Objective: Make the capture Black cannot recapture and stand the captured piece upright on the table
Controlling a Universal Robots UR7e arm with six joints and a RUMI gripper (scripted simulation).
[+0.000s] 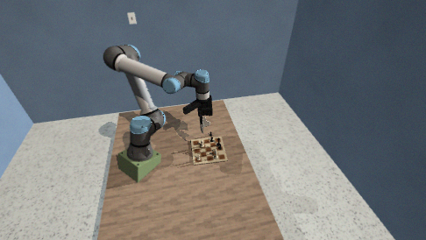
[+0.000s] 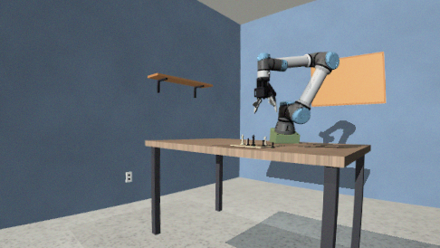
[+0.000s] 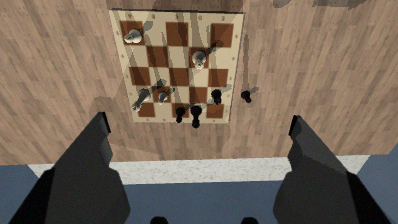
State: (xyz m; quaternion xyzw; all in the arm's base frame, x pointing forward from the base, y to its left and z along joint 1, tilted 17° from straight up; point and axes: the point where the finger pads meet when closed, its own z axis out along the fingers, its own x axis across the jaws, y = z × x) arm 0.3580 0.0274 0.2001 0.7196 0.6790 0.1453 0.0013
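Note:
The small chessboard (image 3: 177, 65) lies on the wooden table, also seen in the top view (image 1: 209, 150). White pieces stand at the far left corner (image 3: 132, 36), mid-right (image 3: 199, 59), and two near the left front (image 3: 141, 98) (image 3: 163, 96). Black pieces stand along the near edge (image 3: 180, 113) (image 3: 196, 116) (image 3: 216, 95). A black pawn (image 3: 246, 95) stands upright on the table just right of the board. My gripper (image 3: 200, 115) is open and empty, high above the board's near edge; it also shows in the top view (image 1: 202, 124) and the exterior view (image 2: 264, 105).
The robot's green base (image 1: 138, 164) stands on the table left of the board. The table's far edge (image 3: 200, 167) runs just below the board in the wrist view. A wall shelf (image 2: 179, 81) hangs away from the table.

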